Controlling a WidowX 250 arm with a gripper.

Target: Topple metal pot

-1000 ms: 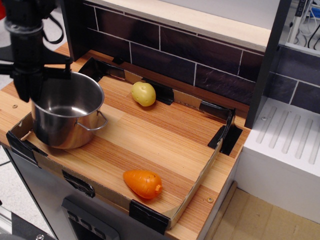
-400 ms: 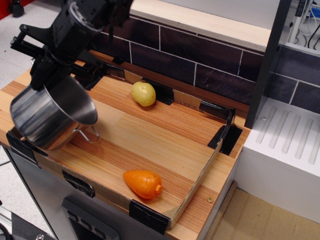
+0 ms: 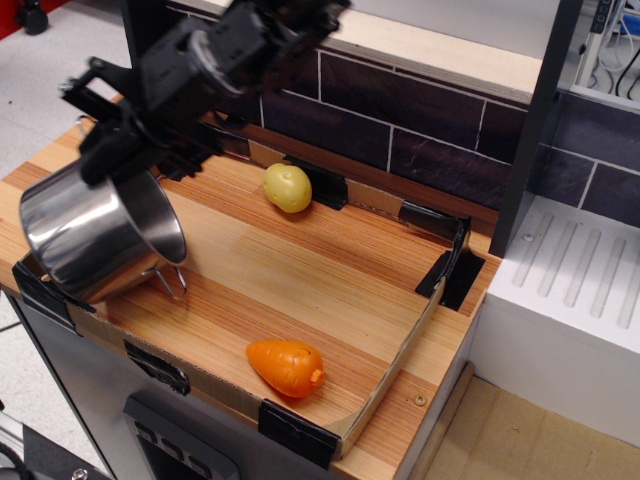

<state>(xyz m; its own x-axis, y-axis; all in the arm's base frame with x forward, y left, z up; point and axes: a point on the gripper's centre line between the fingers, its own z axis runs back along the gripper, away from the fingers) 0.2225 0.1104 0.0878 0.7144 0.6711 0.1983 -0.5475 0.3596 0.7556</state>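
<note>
- The wooden counter [image 3: 330, 270] fills most of the view, with a low cardboard rim held at its corners by black tape; dark tiles make the wall behind it, and a white ridged surface [image 3: 575, 290] sits to the right
- The black robot arm [image 3: 235, 45] reaches in from the top, slanting down toward the left side of the counter
- The metal pot [image 3: 95, 235] is at the near-left corner of the counter, tipped steeply onto its side: its shiny outer wall faces the camera and its mouth points away to the right; its lower edge rests on the wood just inside the cardboard rim, and a thin wire loop handle touches the counter beneath it
- The gripper [image 3: 125, 160] is at the raised upper rim of the pot, in contact with it; the fingers blur into the dark arm, so I cannot tell whether they pinch the rim or merely press against it
- An orange toy carrot [image 3: 287, 366] lies near the front edge, well apart from the pot
- A yellow toy potato [image 3: 288, 187] sits near the back wall, just beside a strip of black tape
</note>
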